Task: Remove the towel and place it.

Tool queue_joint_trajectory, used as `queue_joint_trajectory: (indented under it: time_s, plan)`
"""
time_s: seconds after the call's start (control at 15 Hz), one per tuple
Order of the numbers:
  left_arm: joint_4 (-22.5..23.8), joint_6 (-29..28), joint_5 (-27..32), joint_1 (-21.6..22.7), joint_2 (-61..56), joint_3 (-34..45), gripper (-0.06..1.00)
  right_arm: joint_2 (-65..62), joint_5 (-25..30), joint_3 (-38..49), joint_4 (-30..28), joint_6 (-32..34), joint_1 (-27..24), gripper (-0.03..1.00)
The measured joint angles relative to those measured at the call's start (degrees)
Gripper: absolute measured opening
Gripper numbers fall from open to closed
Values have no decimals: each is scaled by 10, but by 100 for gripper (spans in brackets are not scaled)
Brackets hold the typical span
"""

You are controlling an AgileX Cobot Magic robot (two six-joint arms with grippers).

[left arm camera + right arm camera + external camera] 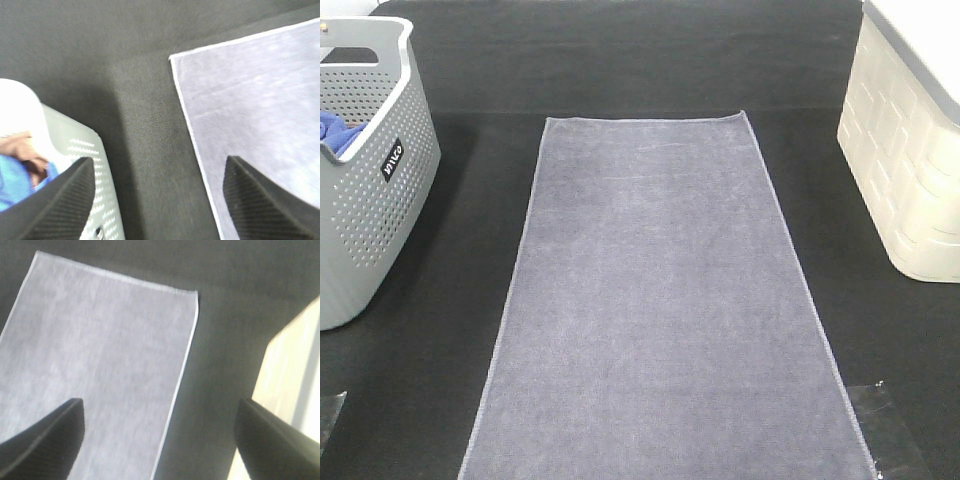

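A grey-lavender towel (655, 300) lies flat on the black table (620, 70) between a grey basket (370, 200) (left) and a cream bin (910, 160) (right). The left gripper (155, 200) and right gripper (160, 440) hover spread wide, empty, above the towel's long edges. A clean lift probably means pinching each hem squarely, together.

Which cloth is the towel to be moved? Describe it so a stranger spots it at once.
On the black table, between the grey basket and the cream bin, the towel lies flat. It is big and grey-lavender, unlike the blue cloth inside the basket.
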Motion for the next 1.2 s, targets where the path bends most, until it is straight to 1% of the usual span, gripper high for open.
queue_joint_trajectory:
  time_s: [0.13, 0.2, 0.33, 0.47, 0.73, 0.87, 1.07, 1.13, 1.2]
  plan:
    - [-15, 5, 2, 0, -45, 45, 65, -25, 2, 30, 0, 2, 0, 77]
    - [-20, 5, 1, 0, -85, 117, 62, -57, 2, 77, 1, 6, 0, 77]
    - [-21, 5, 1, 0, -163, 242, 61, -120, 2, 166, 1, 6, 0, 77]
    - [-22, 1, 4, 0, -241, 368, 60, -193, 2, 269, 1, 20, 0, 77]
    - [-23, -33, 7, 0, -407, 592, 60, -350, 5, 476, 25, 45, 0, 77]
    - [-24, -41, 7, 0, -495, 696, 60, -427, 6, 559, 36, 45, 0, 77]
    - [-45, -50, 8, 0, -635, 828, 60, -538, 8, 661, 37, 40, 0, 77]
    - [-52, -51, 8, 0, -693, 865, 60, -597, 8, 701, 37, 36, 0, 77]
    - [-52, -51, 9, 0, -778, 918, 60, -639, 9, 726, 37, 36, 0, 77]
